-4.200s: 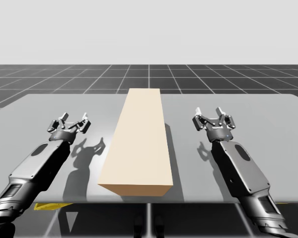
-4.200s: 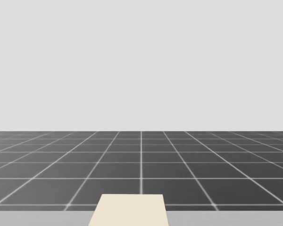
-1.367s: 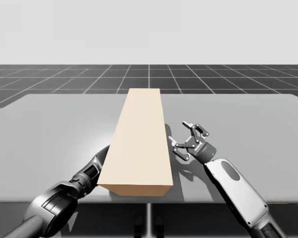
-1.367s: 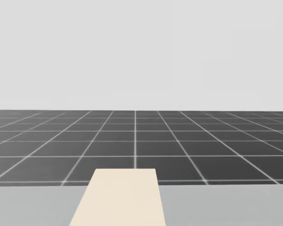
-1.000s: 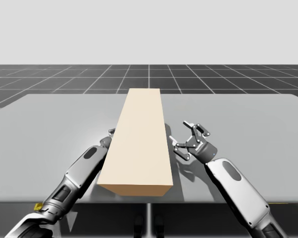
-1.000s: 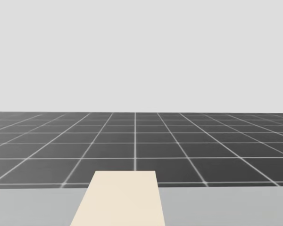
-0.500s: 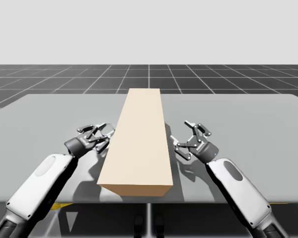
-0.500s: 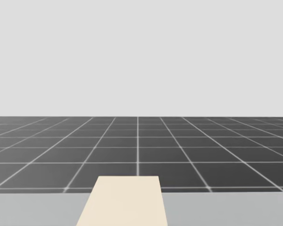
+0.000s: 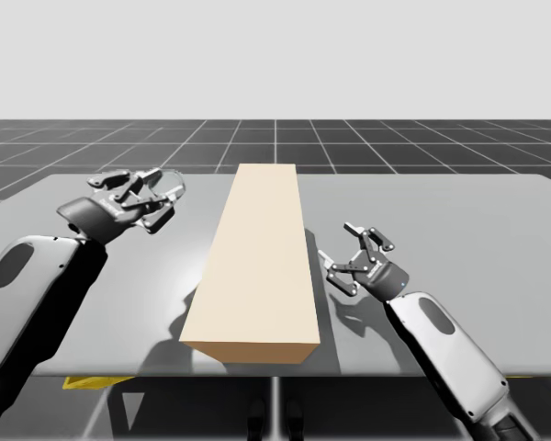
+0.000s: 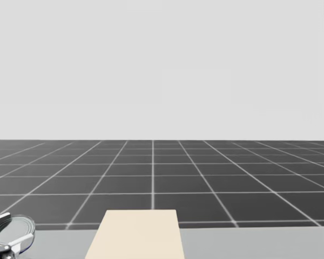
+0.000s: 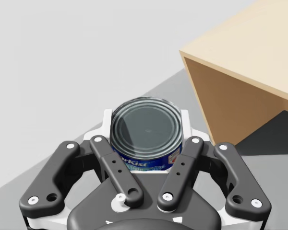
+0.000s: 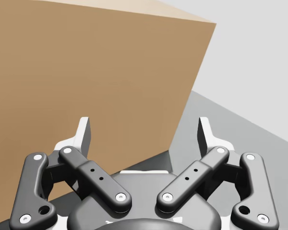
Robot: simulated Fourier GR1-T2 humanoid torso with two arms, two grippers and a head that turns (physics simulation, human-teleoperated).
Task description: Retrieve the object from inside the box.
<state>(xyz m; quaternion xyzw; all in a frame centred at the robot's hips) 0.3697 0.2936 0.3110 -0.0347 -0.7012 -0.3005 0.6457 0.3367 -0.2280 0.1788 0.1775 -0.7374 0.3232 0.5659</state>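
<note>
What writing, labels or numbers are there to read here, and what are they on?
On the short round can held in my left gripper: a blue label with white lettering, partly covered by the fingers and too cut off to read.
On the tan box: none, its sides are plain.
On the table: none.

A grey table (image 9: 496, 220) stands on a dark gridded floor (image 9: 395, 142) before a plain pale backdrop (image 9: 275, 55).
</note>
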